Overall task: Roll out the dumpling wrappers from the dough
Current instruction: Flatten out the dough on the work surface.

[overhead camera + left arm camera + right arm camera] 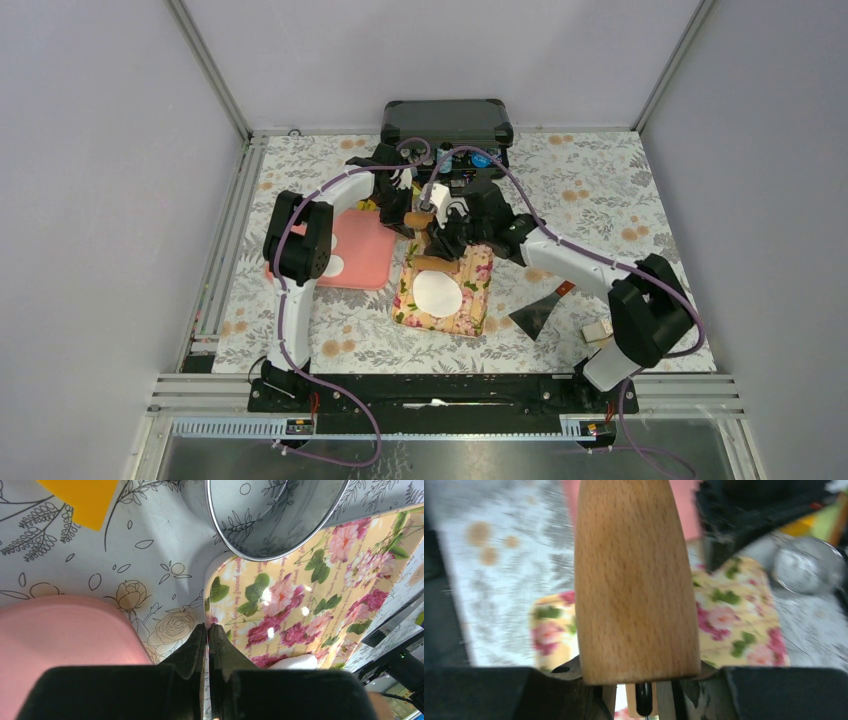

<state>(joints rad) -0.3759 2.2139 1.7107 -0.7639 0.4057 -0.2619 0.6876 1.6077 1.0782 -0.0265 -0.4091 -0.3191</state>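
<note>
Wrapper front and centre: one flat white dumpling wrapper [437, 293] lies on the near half of the floral board [478, 300], round and already thin by the look of it. Off to the right, well apart, a scraper [540, 315] lies idle on the tablecloth. Just beyond the wrapper's far edge comes the rolling pin [636, 580]. The right gripper [639, 692] has it clamped between its fingers, the wood running straight out ahead of the wrist camera. The pin is held up in the air, not resting on the disc. The left gripper [207, 640] hangs at the board's left edge, jaws pressed together with nothing seen between them, the pink tray [60, 630] just beside it. On that tray, partly hidden by the left arm, white lumps of dough [334, 266] wait. Beyond the left fingers, a silver tin [270, 520] stands at a corner of the board. The call here, I'd say: bring the pin down level, keep the pressure light, and roll from the middle outward so the soft disc spreads evenly instead of tearing or wrapping round the wood. The board looks glossy and may slide, so a steadying press from the left arm on its edge would help, clear of the pin's path.
</note>
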